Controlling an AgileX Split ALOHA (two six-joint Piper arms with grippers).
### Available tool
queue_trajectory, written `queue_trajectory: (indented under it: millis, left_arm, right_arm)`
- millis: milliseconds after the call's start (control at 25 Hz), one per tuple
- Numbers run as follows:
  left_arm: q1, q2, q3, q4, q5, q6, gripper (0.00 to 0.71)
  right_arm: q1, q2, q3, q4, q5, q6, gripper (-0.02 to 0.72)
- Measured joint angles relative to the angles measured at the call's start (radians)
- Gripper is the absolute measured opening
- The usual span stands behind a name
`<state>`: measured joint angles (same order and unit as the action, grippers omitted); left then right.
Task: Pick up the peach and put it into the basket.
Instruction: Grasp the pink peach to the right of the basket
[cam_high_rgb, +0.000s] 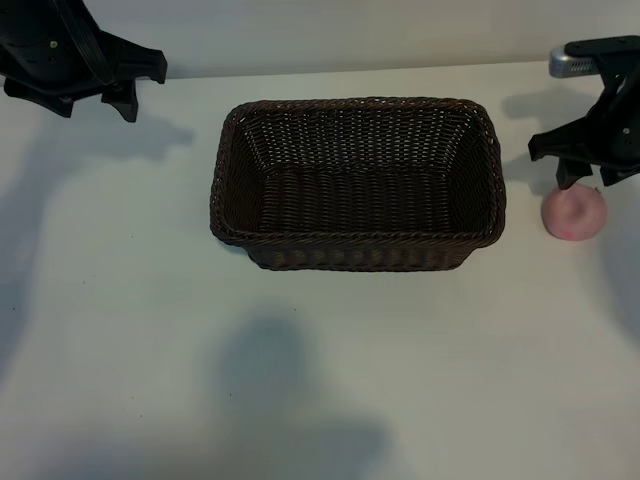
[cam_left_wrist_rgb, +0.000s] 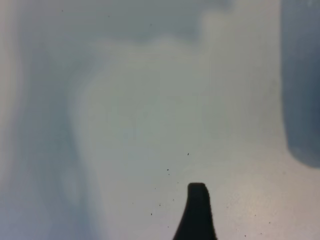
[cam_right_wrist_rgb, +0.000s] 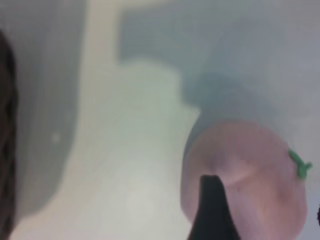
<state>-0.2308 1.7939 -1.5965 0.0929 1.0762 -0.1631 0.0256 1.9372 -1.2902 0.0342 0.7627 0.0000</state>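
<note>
The peach, pale pink and round, rests on the white table just right of the basket, a dark brown wicker one standing mid-table with nothing inside. My right gripper hovers open directly behind and over the peach, not closed on it. In the right wrist view the peach fills the space beside one dark finger, its green stem showing, and the basket's rim is a dark strip at the edge. My left gripper is parked at the far left corner, open, over bare table; one finger shows in its wrist view.
White tabletop stretches in front of the basket, crossed by soft shadows. The table's far edge meets a pale wall behind both arms. The gap between the basket's right side and the peach is narrow.
</note>
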Motion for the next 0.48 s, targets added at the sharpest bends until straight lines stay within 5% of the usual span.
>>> queue_trajectory:
  millis: [240, 400, 480]
  left_arm:
    - [0.000, 0.000, 0.000, -0.001, -0.002, 0.000, 0.598]
    - [0.000, 0.000, 0.000, -0.001, -0.007, 0.000, 0.598]
    - [0.000, 0.000, 0.000, -0.001, -0.009, 0.000, 0.598]
  right_arm:
    - [0.000, 0.080, 0.002, -0.009, -0.006, 0.000, 0.456]
    - [0.000, 0.078, 0.002, -0.012, 0.008, 0.015, 0.158]
    - [0.000, 0.074, 0.002, -0.020, 0.021, 0.018, 0.079]
